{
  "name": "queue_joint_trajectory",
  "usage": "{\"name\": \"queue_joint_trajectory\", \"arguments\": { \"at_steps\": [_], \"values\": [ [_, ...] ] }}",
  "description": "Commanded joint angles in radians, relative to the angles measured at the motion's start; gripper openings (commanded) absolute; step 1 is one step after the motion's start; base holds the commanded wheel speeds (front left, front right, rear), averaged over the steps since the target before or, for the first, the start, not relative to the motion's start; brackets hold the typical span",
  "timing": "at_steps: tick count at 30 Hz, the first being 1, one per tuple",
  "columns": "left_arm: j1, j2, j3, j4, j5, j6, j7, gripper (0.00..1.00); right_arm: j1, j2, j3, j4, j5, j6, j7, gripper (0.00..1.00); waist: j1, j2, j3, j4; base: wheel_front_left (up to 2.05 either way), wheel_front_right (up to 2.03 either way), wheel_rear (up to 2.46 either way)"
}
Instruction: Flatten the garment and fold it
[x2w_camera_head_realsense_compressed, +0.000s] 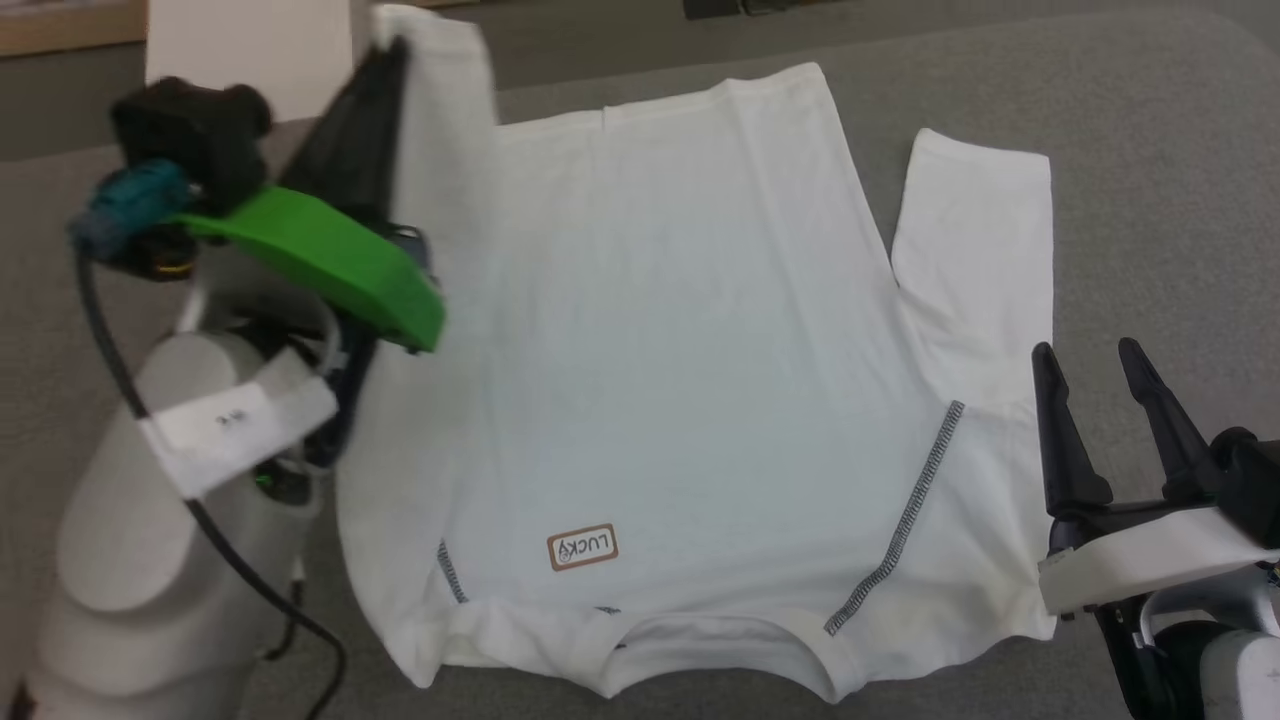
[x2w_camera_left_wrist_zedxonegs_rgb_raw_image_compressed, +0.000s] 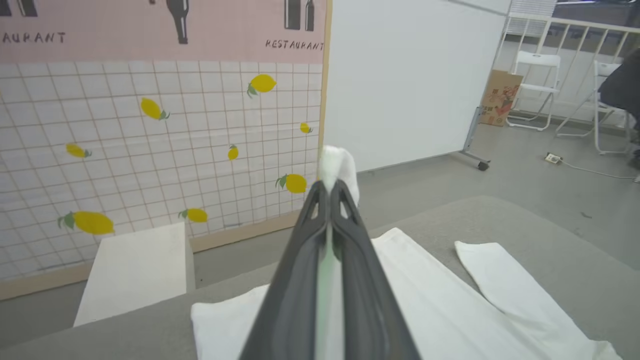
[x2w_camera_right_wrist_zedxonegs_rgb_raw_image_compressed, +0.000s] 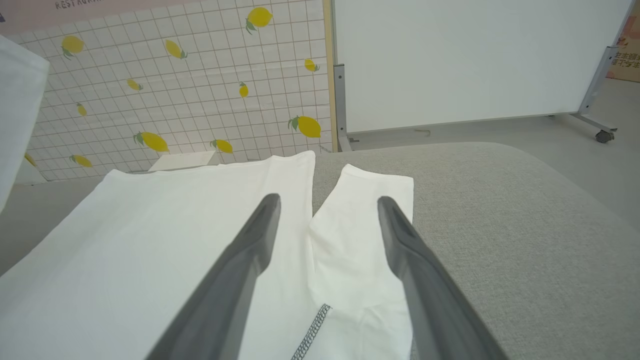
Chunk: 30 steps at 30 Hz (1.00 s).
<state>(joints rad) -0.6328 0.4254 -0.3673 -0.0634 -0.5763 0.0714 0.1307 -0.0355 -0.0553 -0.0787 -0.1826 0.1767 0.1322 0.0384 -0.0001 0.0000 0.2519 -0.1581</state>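
Observation:
The white T-shirt (x2w_camera_head_realsense_compressed: 680, 360) lies spread on the grey table, collar toward me, with a small "LUCKY" label (x2w_camera_head_realsense_compressed: 582, 547) near the neck and dark-grey stitching (x2w_camera_head_realsense_compressed: 905, 515) at the shoulder seams. Its right sleeve (x2w_camera_head_realsense_compressed: 975, 270) lies flat beside the body. My left gripper (x2w_camera_head_realsense_compressed: 395, 60) is shut on the left sleeve (x2w_camera_head_realsense_compressed: 440, 70), lifted off the table; the cloth pokes out past the tips (x2w_camera_left_wrist_zedxonegs_rgb_raw_image_compressed: 337, 165). My right gripper (x2w_camera_head_realsense_compressed: 1090, 360) stands open just right of the shirt's shoulder, above the right sleeve (x2w_camera_right_wrist_zedxonegs_rgb_raw_image_compressed: 360, 235) in the right wrist view, holding nothing.
The grey padded table (x2w_camera_head_realsense_compressed: 1150, 200) has bare room to the right of the shirt. A white box (x2w_camera_left_wrist_zedxonegs_rgb_raw_image_compressed: 135, 270) stands beyond the table's far left edge. Behind are a lemon-patterned tile wall (x2w_camera_left_wrist_zedxonegs_rgb_raw_image_compressed: 150, 140), a white wheeled board (x2w_camera_left_wrist_zedxonegs_rgb_raw_image_compressed: 410, 85) and folding chairs (x2w_camera_left_wrist_zedxonegs_rgb_raw_image_compressed: 535, 90).

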Motion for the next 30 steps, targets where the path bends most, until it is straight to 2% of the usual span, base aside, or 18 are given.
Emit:
{"name": "queue_joint_trajectory", "arguments": {
  "at_steps": [1,4,9,13,20,26,30],
  "values": [
    [0.002,-0.041,-0.035,-0.020,0.000,-0.011,0.000,0.00,0.012,0.004,-0.004,-0.014,-0.006,-0.002,0.007,1.00,0.0001,0.0000,-0.064,0.062,0.00,0.00,0.00],
    [-0.019,-0.131,-0.114,-0.029,-0.018,-0.038,0.001,0.00,0.019,0.004,-0.005,-0.030,-0.005,-0.002,0.018,1.00,0.0001,0.0000,-0.067,0.064,0.00,0.00,0.00],
    [-0.060,-0.279,-0.262,0.069,-0.036,-0.110,0.005,0.00,0.021,0.005,0.007,-0.036,0.003,-0.002,0.024,1.00,0.0001,0.0000,-0.060,0.034,0.00,0.00,0.00],
    [-0.072,-0.341,-0.380,0.191,-0.050,-0.157,0.022,0.00,0.019,0.005,0.009,-0.030,0.010,-0.002,0.022,1.00,0.0001,0.0000,-0.046,-0.011,0.00,0.00,0.00],
    [-0.086,-0.368,-0.536,0.462,-0.038,-0.183,0.036,0.00,0.006,0.005,0.031,-0.008,0.032,-0.002,0.002,1.00,0.0001,0.0000,-0.003,-0.101,0.00,0.00,0.00],
    [-0.115,-0.373,-0.580,0.693,-0.025,-0.166,0.029,0.00,-0.009,0.005,0.061,0.028,0.051,-0.002,-0.024,1.00,0.0001,0.0000,0.031,-0.151,0.00,0.00,0.00],
    [-0.133,-0.375,-0.599,0.787,-0.033,-0.162,0.020,0.00,-0.019,0.005,0.068,0.051,0.056,-0.002,-0.038,1.00,0.0001,0.0000,0.044,-0.156,0.00,0.00,0.00]
  ]
}}
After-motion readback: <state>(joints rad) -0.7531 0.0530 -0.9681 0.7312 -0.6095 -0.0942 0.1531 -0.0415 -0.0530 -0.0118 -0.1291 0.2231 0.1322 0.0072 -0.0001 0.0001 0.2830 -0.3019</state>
